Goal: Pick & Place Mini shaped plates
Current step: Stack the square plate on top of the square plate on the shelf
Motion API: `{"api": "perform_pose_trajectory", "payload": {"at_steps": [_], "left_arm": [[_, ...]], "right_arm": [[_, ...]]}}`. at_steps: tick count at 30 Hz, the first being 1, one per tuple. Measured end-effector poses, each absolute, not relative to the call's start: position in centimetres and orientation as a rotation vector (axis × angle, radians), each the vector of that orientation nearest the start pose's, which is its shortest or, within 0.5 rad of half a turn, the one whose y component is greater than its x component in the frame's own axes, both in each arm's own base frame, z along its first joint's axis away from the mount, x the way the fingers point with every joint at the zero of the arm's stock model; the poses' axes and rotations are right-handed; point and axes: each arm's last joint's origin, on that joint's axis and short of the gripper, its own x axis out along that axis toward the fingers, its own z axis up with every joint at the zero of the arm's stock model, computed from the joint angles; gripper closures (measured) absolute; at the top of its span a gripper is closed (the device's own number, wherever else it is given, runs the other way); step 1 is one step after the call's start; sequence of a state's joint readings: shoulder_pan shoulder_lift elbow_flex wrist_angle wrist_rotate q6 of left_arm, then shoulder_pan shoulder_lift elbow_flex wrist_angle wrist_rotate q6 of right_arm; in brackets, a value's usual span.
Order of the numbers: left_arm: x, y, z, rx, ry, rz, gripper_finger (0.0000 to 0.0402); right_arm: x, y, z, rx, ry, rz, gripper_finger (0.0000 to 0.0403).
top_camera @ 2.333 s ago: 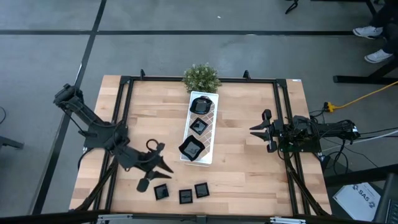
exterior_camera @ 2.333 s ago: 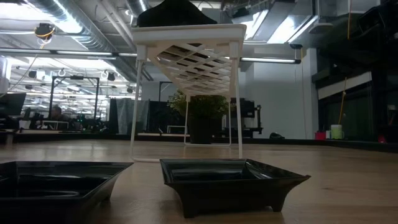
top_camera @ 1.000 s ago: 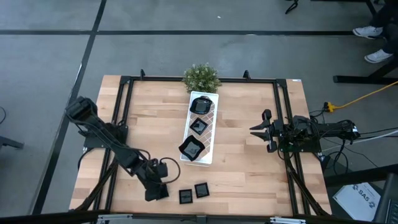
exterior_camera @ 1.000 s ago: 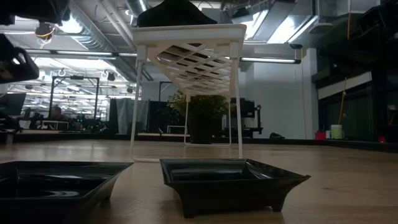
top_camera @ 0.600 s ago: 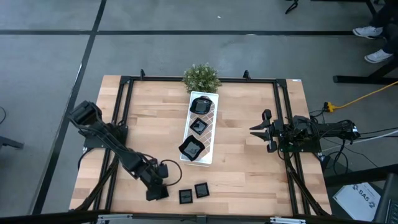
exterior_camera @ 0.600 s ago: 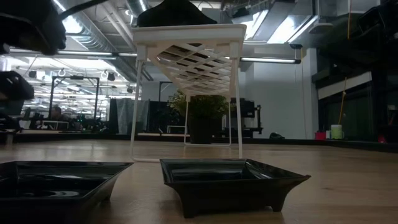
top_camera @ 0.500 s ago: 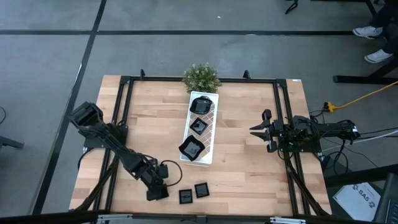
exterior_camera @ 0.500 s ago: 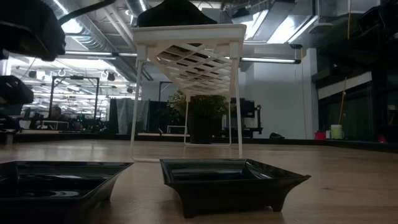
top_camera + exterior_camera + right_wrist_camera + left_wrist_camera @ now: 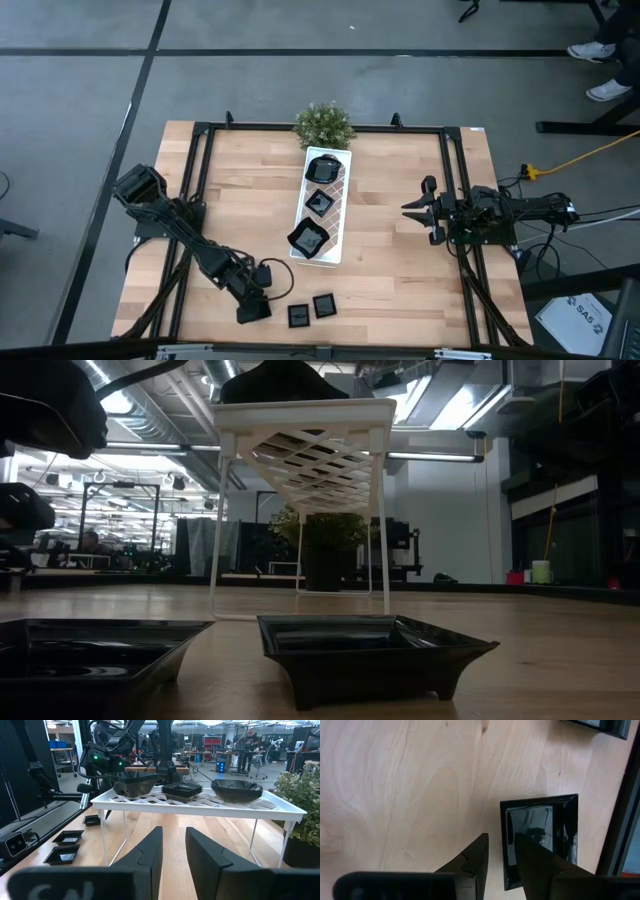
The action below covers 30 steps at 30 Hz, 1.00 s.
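Since a couple of seconds ago, the left arm has swung down toward the table's near edge, and over the last half second it has barely shifted. Its left gripper [image 9: 500, 857] hangs with fingers [image 9: 476, 857] parted astride the rim of a square black plate [image 9: 540, 837], one finger outside the wall, one over the glossy well; whether they pinch it I cannot tell. Two more plates [image 9: 311, 309] lie just beside it on the bare butcher-block table [image 9: 240, 190]. Two wavy dishes and a stack of square plates ride on the white lattice tray [image 9: 337, 195], which stands on thin legs, with a potted plant [image 9: 323, 124] at its far end. The right gripper [image 9: 173, 847] waits at the table's right side, fingers slightly apart, holding nothing. Beyond stretch grey floor, ceiling lights, distant workbenches.
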<state>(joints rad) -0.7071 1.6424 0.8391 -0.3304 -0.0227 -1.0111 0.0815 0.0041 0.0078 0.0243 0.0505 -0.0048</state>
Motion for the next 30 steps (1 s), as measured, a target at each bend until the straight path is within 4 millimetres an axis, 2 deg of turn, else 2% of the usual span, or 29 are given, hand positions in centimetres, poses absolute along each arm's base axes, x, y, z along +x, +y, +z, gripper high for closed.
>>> {"api": "perform_pose_trajectory", "payload": {"at_steps": [8,20,30], "left_arm": [[22.42,-19.06,14.51,-0.474,1.230,-0.017,0.0320],[22.43,-19.07,14.53,-0.465,1.228,-0.023,0.0397],[22.44,-19.07,14.54,-0.465,1.228,-0.023,0.0400]], "right_arm": [[9.72,0.65,16.82,-0.003,-0.028,0.031,0.0318],[9.72,0.65,16.82,-0.003,-0.028,0.031,0.0318],[9.72,0.65,16.82,-0.003,-0.028,0.031,0.0318]]}}
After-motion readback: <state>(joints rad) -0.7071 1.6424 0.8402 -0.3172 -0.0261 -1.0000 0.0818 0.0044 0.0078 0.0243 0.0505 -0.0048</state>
